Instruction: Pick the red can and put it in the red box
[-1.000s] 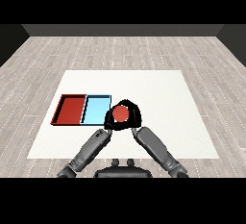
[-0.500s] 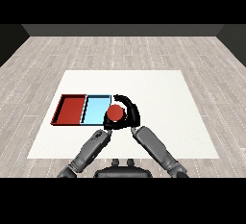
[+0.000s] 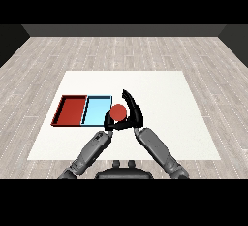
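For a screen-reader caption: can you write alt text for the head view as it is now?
A left robot hand holds a red can by the right edge of a light blue tray. A red tray lies to the left of the blue one on a white table. The left forearm reaches in from below, its hand close under the can.

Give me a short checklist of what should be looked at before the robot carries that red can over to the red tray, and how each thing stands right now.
1. Can held: the left hand holds the red can. Ok.
2. Can over the red tray: not ok; it is at the right edge of the blue tray.
3. Red tray free to receive: nothing shows in it. Ok.
4. Right hand out of the way: not ok; it sits close beside the can.
5. Can lifted above the tray walls: cannot tell.
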`<act>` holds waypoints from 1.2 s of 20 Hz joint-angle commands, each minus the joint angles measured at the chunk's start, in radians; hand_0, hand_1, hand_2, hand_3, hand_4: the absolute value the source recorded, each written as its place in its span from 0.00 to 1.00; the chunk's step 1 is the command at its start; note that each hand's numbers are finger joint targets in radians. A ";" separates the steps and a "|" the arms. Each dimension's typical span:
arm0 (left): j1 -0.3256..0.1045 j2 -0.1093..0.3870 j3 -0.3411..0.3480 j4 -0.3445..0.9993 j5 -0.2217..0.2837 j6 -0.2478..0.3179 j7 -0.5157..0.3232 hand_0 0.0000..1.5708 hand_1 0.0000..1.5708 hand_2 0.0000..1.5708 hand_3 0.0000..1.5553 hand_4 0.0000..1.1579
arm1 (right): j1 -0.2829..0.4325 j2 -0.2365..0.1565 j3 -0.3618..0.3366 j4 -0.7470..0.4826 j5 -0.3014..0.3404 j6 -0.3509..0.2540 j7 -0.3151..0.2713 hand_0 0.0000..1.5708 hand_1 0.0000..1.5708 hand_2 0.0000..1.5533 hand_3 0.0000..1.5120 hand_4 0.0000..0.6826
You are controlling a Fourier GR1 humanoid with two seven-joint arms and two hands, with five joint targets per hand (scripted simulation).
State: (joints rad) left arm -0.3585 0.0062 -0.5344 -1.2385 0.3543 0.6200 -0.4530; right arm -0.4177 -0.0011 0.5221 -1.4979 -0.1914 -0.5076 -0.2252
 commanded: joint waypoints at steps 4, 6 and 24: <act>-0.006 -0.006 -0.033 -0.017 -0.010 0.052 0.004 1.00 1.00 1.00 0.95 0.98 | -0.009 -0.012 -0.081 -0.071 0.024 0.052 0.105 0.00 0.00 0.00 0.00 0.00; -0.036 0.018 0.065 -0.018 -0.029 -0.021 0.051 1.00 1.00 1.00 0.94 0.98 | 0.067 -0.085 -0.109 -0.178 -0.038 0.110 0.125 0.00 0.00 0.00 0.00 0.00; 0.003 0.242 0.318 -0.115 -0.085 -0.104 0.157 1.00 1.00 1.00 0.95 0.98 | 0.461 -0.222 -0.315 -0.473 -0.139 0.295 0.029 0.00 0.00 0.00 0.00 0.00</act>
State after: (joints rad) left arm -0.3547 0.1523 -0.2932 -1.3287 0.2559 0.5491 -0.3429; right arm -0.0431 -0.1689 0.2636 -1.8968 -0.2881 -0.2524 -0.2034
